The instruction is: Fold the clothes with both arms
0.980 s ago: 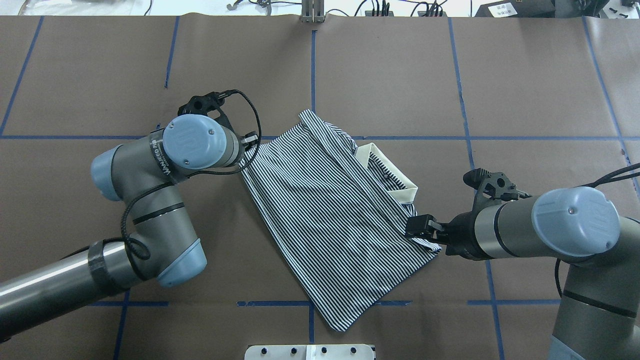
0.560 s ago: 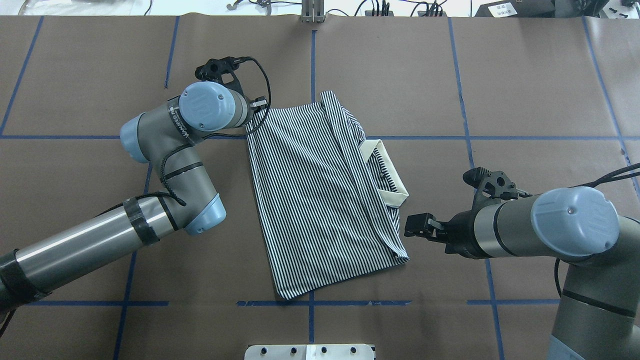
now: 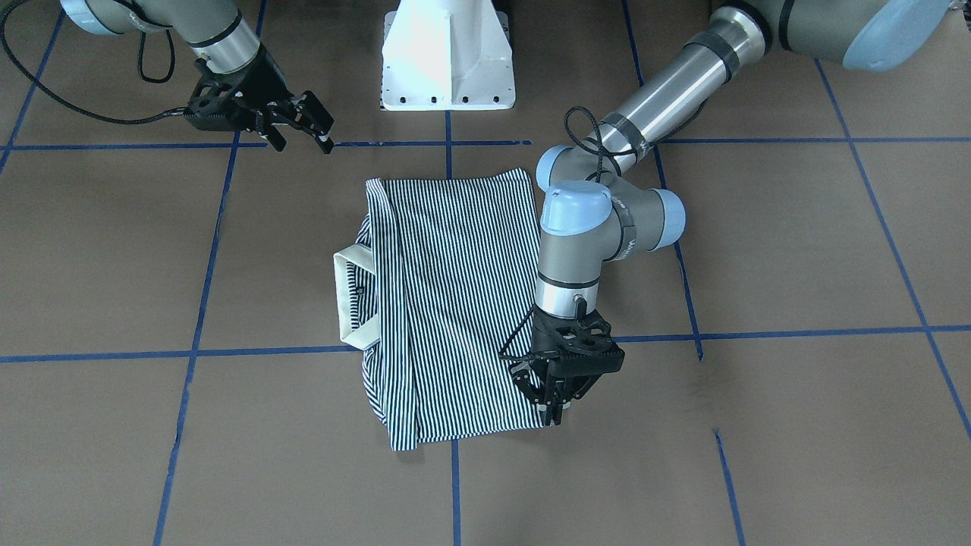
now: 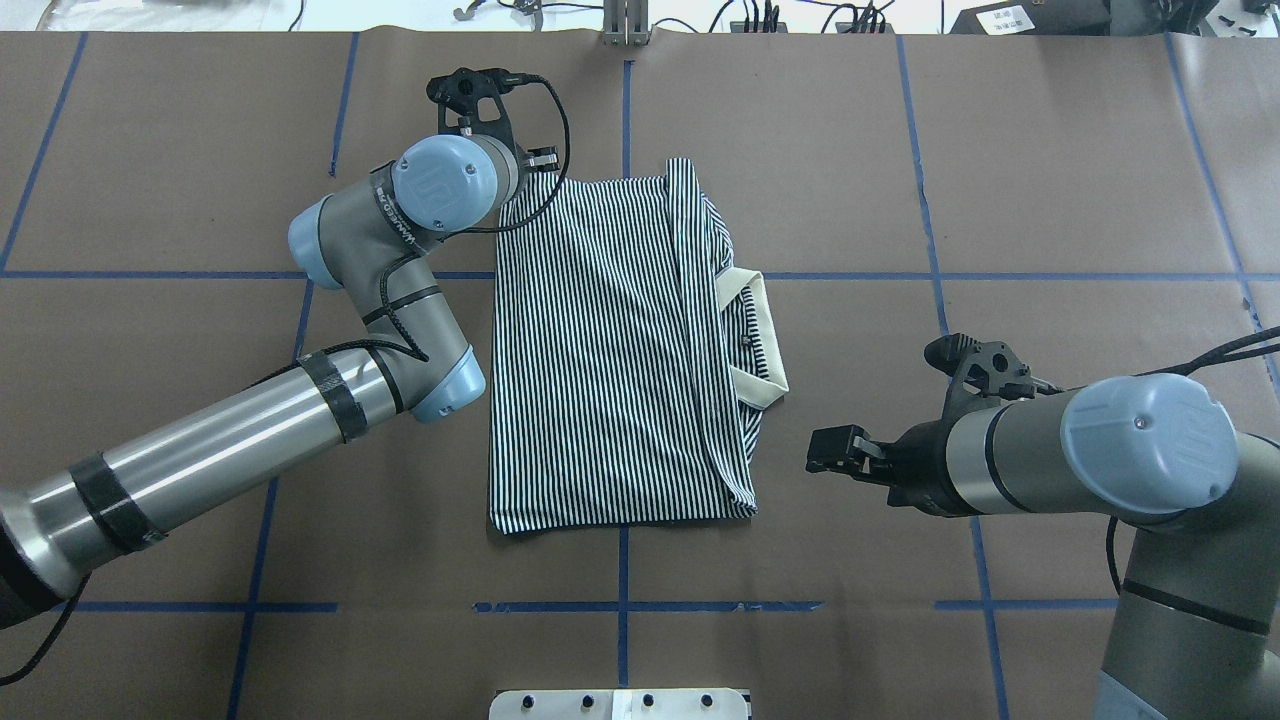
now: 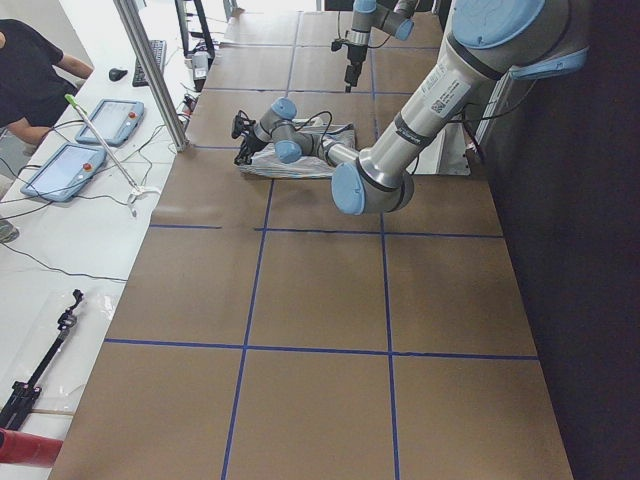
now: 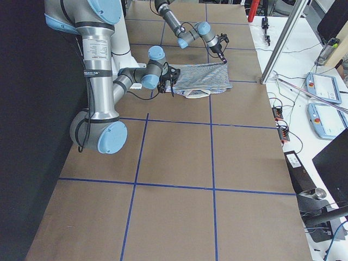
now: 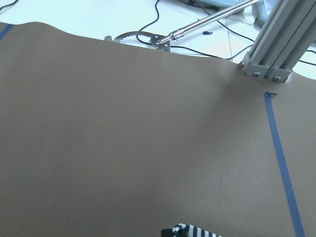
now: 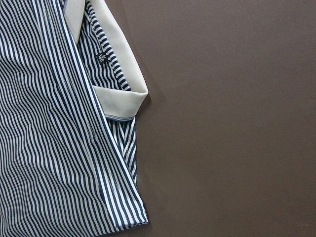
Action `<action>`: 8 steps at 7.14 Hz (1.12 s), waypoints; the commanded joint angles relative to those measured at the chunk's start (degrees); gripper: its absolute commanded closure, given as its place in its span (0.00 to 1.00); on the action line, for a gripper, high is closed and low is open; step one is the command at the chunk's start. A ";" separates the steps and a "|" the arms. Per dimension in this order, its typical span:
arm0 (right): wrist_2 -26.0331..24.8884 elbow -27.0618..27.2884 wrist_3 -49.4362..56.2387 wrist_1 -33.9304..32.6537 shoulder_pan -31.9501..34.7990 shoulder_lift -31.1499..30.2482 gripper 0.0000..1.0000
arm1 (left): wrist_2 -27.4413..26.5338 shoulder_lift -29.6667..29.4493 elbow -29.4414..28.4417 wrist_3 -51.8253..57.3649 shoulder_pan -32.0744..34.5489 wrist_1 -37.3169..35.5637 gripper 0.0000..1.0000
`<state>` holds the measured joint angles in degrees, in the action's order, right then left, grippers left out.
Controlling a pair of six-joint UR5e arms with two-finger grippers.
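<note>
Polo shirt point(image 4: 610, 350): thin navy-and-white stripes, folded into a tall rectangle, flat on the brown worktop point(image 4: 1050, 180) at the centre of the overhead view.
Collar point(image 4: 768, 345): cream, jutting from the shirt's right edge.
Left gripper point(image 3: 557, 409): points down, its 2 fingers pinched together on the shirt's upper-left corner.
Right gripper point(image 3: 303, 144): pointing mostly down at centre right, fingers apart, near the shirt without touching it.

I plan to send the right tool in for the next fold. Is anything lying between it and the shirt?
Nothing visible does. Only bare brown table paper lies between the open right tool and the shirt, whose cream collar side faces that tool.
</note>
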<state>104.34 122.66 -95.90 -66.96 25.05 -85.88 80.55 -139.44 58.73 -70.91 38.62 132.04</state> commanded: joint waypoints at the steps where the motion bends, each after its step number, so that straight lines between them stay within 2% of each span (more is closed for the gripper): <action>1: -0.27 0.03 -0.17 -0.10 0.87 2.01 0.00 | -0.66 -1.10 -3.35 1.74 0.05 3.14 0.00; 3: -1.86 -0.75 0.44 -0.45 0.96 2.03 0.00 | 1.60 -1.45 -3.01 6.38 1.62 3.05 0.00; 4: -1.86 -1.72 1.49 -0.54 1.49 2.03 0.00 | 7.37 -1.19 -1.09 6.22 2.76 1.92 0.00; 5: -1.77 -2.60 6.03 -2.20 1.84 2.90 0.00 | 11.08 -0.49 1.71 5.79 3.12 -2.96 0.00; 6: -1.68 -3.65 9.99 -11.70 2.02 8.57 0.00 | 11.46 2.21 7.83 5.96 3.12 -9.28 0.00; 7: -1.77 -5.92 12.38 -23.80 2.02 17.93 0.00 | 14.95 7.72 16.94 6.05 3.12 -13.87 0.00; 8: -1.94 -10.47 17.27 -29.40 1.93 24.55 0.00 | 16.20 13.69 28.00 6.22 3.12 -19.13 0.00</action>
<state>102.55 116.57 -83.75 -87.01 27.00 -70.08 94.47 -132.34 74.67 -64.86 41.71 119.23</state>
